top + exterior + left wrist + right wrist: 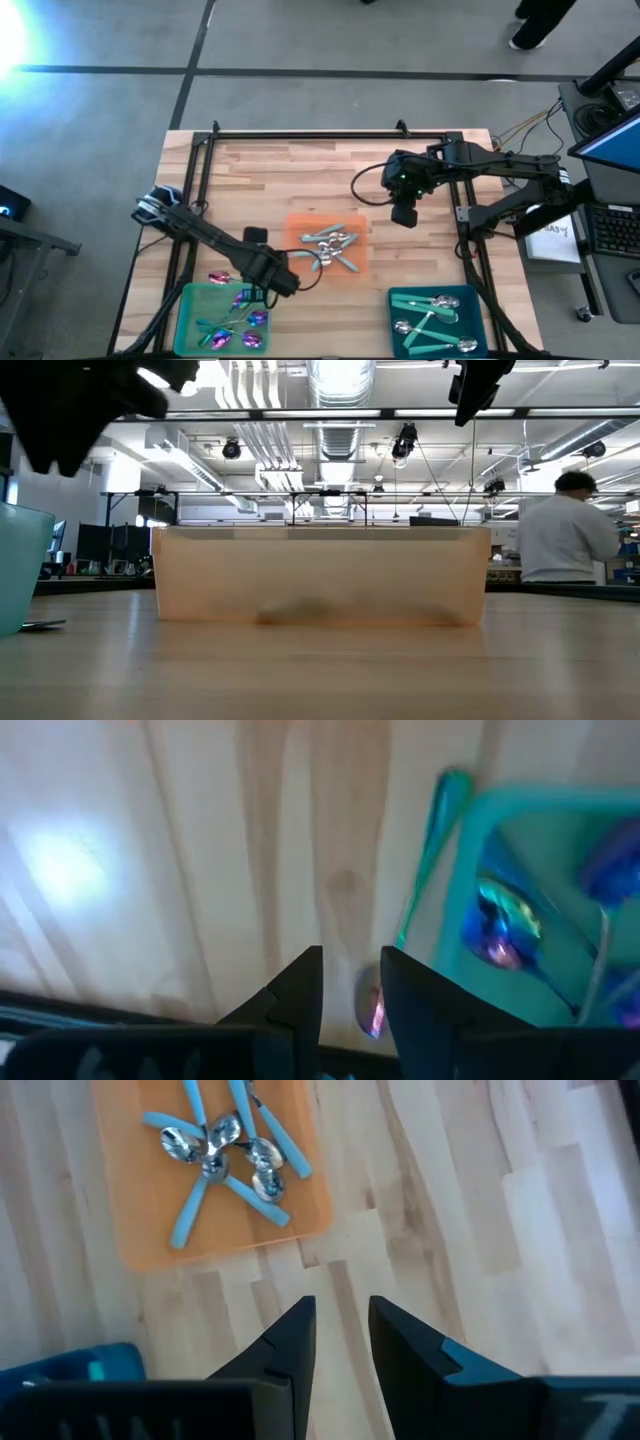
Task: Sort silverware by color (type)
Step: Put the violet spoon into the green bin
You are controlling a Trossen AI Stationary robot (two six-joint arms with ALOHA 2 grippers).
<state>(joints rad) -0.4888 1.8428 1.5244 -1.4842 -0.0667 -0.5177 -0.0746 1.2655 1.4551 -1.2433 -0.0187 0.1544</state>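
Silverware here is small spoons: an iridescent batch in the green tray [190, 305] at lower left of the high view, one stray iridescent spoon [219, 276] on the wood just above that tray, light-blue-handled spoons [330, 243] piled in the orange tray [296, 225] at centre, teal-handled spoons [432, 318] in the teal tray [395, 300] at lower right. They look light, stiff, slick and thin, likely to skid; best pinched across the slim handle, not the bowl. Left gripper [287, 283] hangs well above the table near the green tray's upper right corner, fingers a narrow gap apart, nothing clearly held. Right gripper [404, 214] hangs above bare wood right of the orange tray, pointing down, slightly parted, empty.
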